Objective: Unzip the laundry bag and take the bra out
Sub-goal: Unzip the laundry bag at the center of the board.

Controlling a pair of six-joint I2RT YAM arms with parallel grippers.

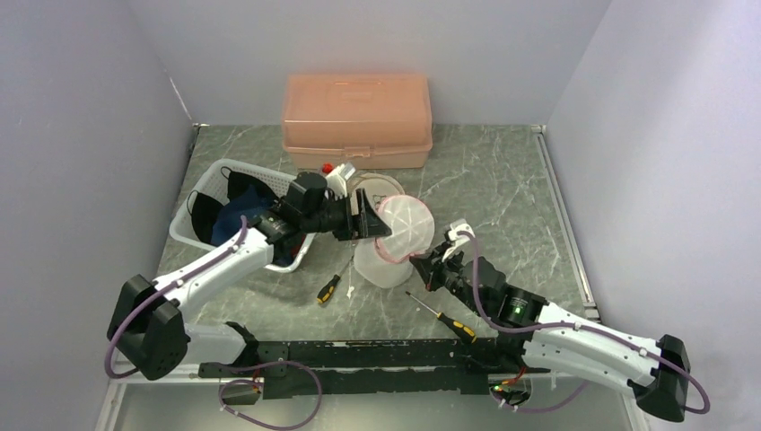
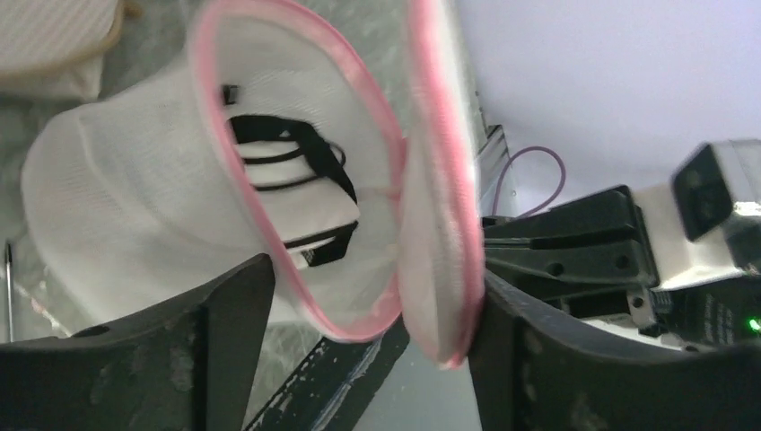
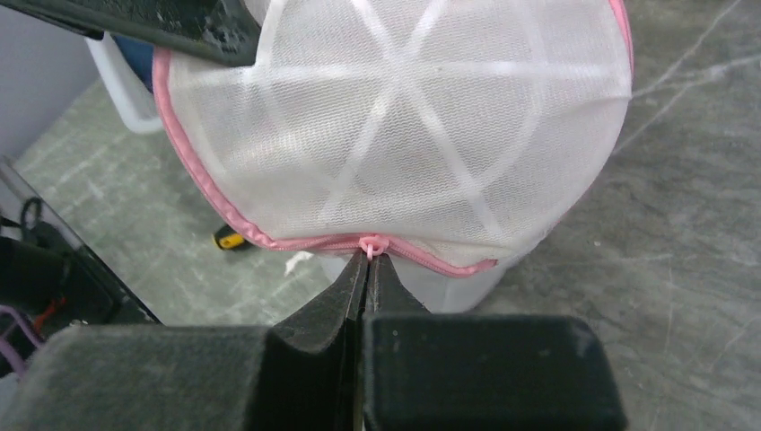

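Observation:
The white mesh laundry bag [image 1: 397, 241] with pink zipper trim stands mid-table, its round lid [image 2: 437, 180] partly unzipped and swung open. Inside, the white bra with black straps [image 2: 292, 184] shows in the left wrist view. My left gripper [image 2: 372, 296] is open, its jaws wide on either side of the bag's rim and lid; the lid edge touches one finger. In the top view it [image 1: 370, 218] sits at the bag's left side. My right gripper [image 3: 368, 262] is shut on the pink zipper pull [image 3: 371, 243] at the lid's lower edge; in the top view it [image 1: 424, 261] is at the bag's right.
A peach plastic box [image 1: 357, 118] stands at the back. A white basket [image 1: 199, 194] with dark clothes is at the left. Two yellow-handled screwdrivers [image 1: 328, 289] [image 1: 446, 320] lie in front of the bag. A round whitish cloth bag with beige trim lies behind the laundry bag.

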